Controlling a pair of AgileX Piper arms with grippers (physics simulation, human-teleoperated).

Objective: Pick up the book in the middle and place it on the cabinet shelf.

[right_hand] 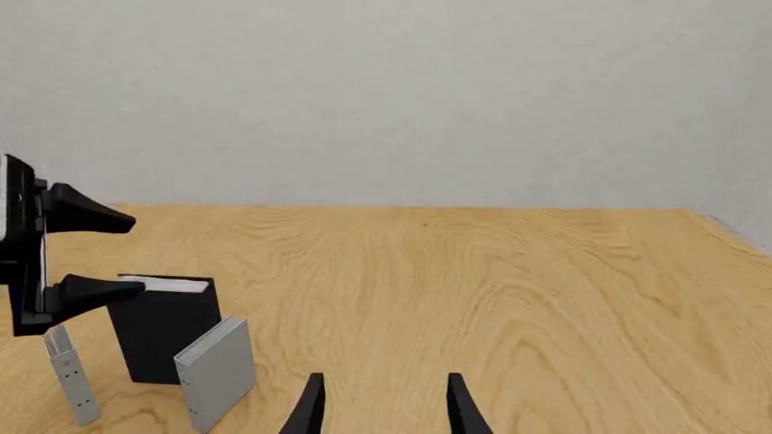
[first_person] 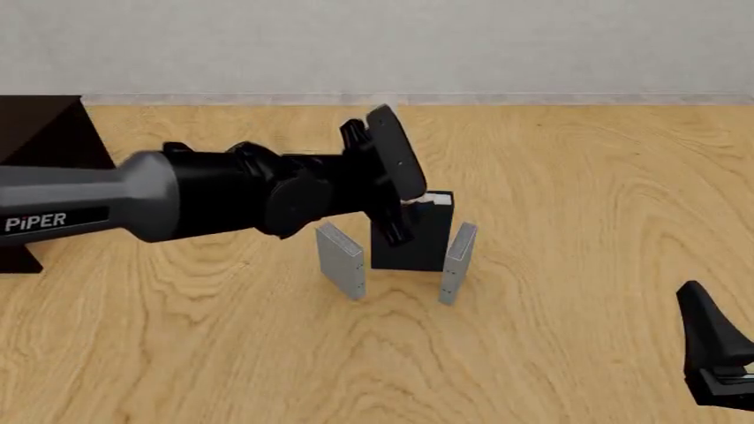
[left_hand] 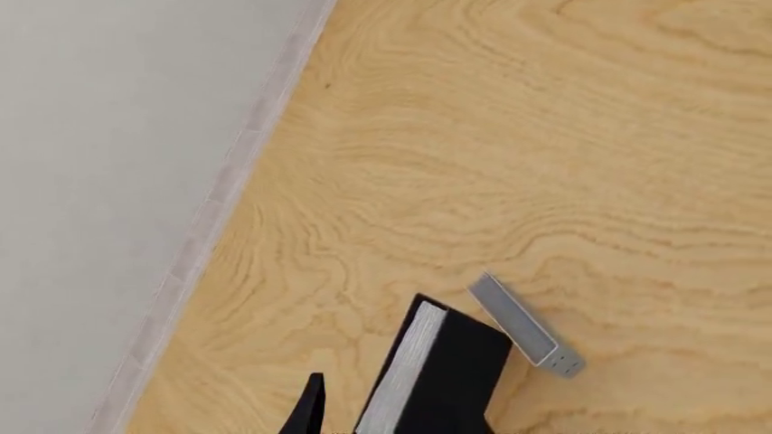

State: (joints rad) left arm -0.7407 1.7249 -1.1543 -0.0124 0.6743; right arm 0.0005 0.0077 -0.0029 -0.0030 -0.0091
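The book (first_person: pixel 422 237) is thick and black with white page edges, and stands upright mid-table between two thin grey books (first_person: pixel 339 261) (first_person: pixel 457 263). My left gripper (first_person: pixel 398 210) reaches in from the left at the book's top and is open. In the left wrist view the book (left_hand: pixel 449 372) fills the gap beside one finger (left_hand: pixel 311 409). From the right wrist view, the left gripper's (right_hand: pixel 115 253) two fingers are spread wide, the lower one at the book's (right_hand: pixel 163 330) top edge. The dark cabinet (first_person: pixel 41 132) sits at the far left. My right gripper (right_hand: pixel 383 398) hangs open and empty at the near right.
A pale wall (first_person: pixel 377 44) runs along the table's far edge. The grey books stand about a finger's width off the book's sides. The left arm's grey link (first_person: pixel 71 208) crosses in front of the cabinet. Bare wood (first_person: pixel 589 177) spreads to the right.
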